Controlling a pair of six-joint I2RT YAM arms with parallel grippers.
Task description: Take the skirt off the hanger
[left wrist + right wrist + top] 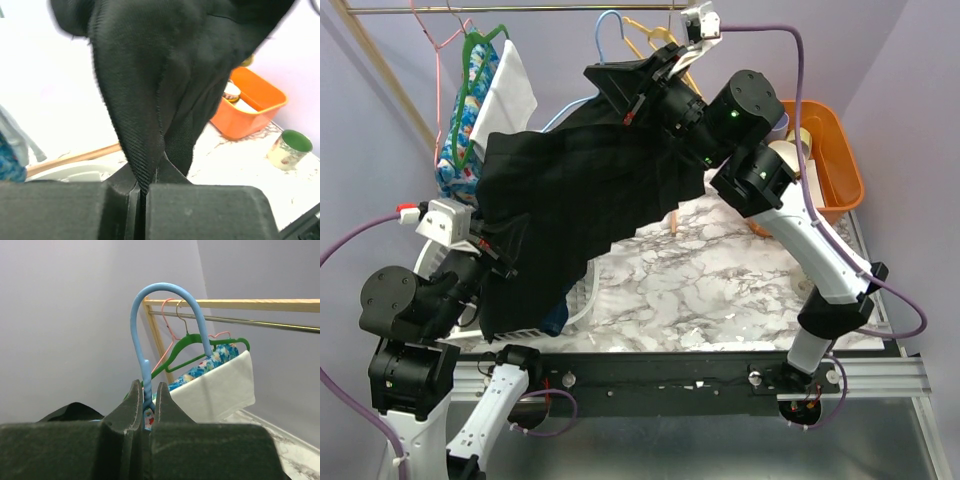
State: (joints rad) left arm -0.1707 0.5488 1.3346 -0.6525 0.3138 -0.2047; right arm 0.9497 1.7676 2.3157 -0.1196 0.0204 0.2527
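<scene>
Top external: skirt (590,200) stretched between my two arms, its top end up by hanger (600,32). I think it's not off yet.
Left wrist: left gripper (142,187) pinched tight on skirt edge.
Right wrist: right gripper (147,407) squeezed on hanger neck.
Pulling skirt free is left to do, I think.

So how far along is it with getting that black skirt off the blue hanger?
Both grips look made: the right jaws are shut on the hanger just below its hook, and the left jaws pinch a fold of the skirt. In hand: the skirt is stretched between the two grips. Still to do: its narrow top seems to sit at the hanger, so it has yet to be pulled free.
</scene>
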